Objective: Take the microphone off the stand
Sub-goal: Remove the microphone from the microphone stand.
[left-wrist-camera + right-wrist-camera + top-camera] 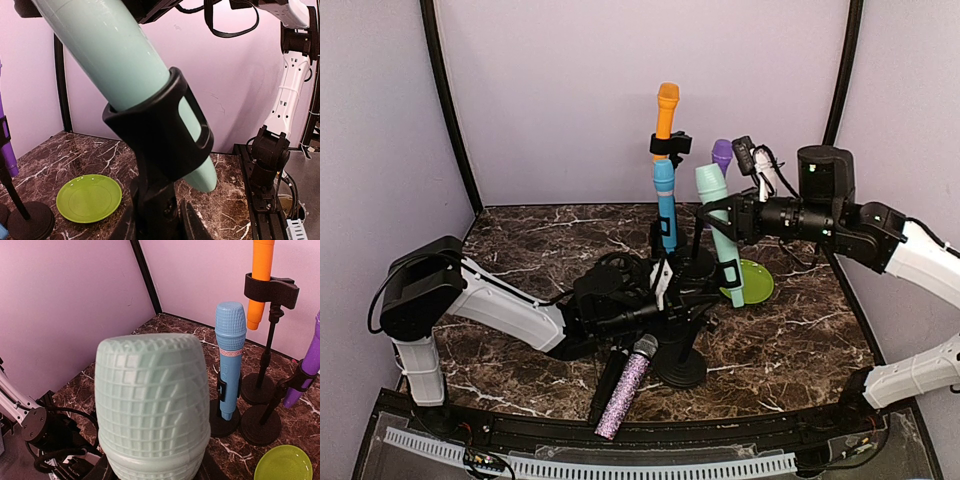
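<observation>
The right gripper [722,216] squeezes the pale green microphone [726,255] near its top. Lower down, the microphone sits in the stand [162,142], which the left gripper [155,225] pinches.

No text, label or number is legible anywhere.

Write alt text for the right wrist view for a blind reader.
A mint-green microphone head fills the foreground, blurred. Behind it on the marble table stand a blue microphone, an orange microphone clipped higher, and a purple microphone at the right edge, with a green plate below.
</observation>
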Robot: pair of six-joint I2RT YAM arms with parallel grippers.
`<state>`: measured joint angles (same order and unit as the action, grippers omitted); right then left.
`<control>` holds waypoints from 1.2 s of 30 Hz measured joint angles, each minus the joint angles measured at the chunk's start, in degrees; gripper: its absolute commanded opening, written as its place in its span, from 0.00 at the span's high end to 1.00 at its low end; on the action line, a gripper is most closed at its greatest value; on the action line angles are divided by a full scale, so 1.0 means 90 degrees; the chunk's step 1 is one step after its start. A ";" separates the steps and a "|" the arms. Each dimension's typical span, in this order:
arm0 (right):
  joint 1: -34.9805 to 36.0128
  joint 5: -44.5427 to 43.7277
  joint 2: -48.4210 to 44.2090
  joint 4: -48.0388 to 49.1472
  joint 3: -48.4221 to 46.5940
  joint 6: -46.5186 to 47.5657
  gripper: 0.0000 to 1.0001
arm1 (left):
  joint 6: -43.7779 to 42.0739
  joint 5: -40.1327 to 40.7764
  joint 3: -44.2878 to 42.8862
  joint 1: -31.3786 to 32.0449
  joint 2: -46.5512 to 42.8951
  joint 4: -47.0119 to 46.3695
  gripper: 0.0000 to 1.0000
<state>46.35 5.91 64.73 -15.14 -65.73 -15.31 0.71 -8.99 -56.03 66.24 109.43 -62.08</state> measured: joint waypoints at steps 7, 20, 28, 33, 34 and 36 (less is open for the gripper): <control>0.0000 -0.0029 0.0019 -0.0005 -0.0034 0.0002 1.00 | 0.0000 0.0000 0.0000 -0.0002 0.0000 0.0000 1.00; 0.0000 0.0153 0.0189 -0.0034 -0.0257 0.0175 1.00 | -0.0002 0.0024 0.0029 -0.0002 0.0000 -0.0022 1.00; -0.0058 0.0865 0.0316 0.0165 -0.0381 0.0425 1.00 | -0.0061 -0.0080 0.0080 -0.0002 0.0000 -0.0100 1.00; -0.0075 0.1008 0.0367 0.0930 -0.0554 0.0393 1.00 | -0.0175 -0.0301 0.0092 0.0053 0.0000 -0.0002 1.00; -0.0085 0.0998 0.0364 0.1205 -0.0656 0.0430 1.00 | -0.0238 -0.0381 0.0126 0.0097 0.0007 0.0107 1.00; -0.0153 0.0935 0.0347 0.1722 -0.0855 0.0483 1.00 | -0.0379 -0.0522 0.0238 0.0189 0.0049 0.0316 1.00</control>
<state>44.97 14.33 67.85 0.36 -73.43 -10.96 -2.70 -13.69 -53.89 67.94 109.86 -59.24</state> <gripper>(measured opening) 0.380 0.255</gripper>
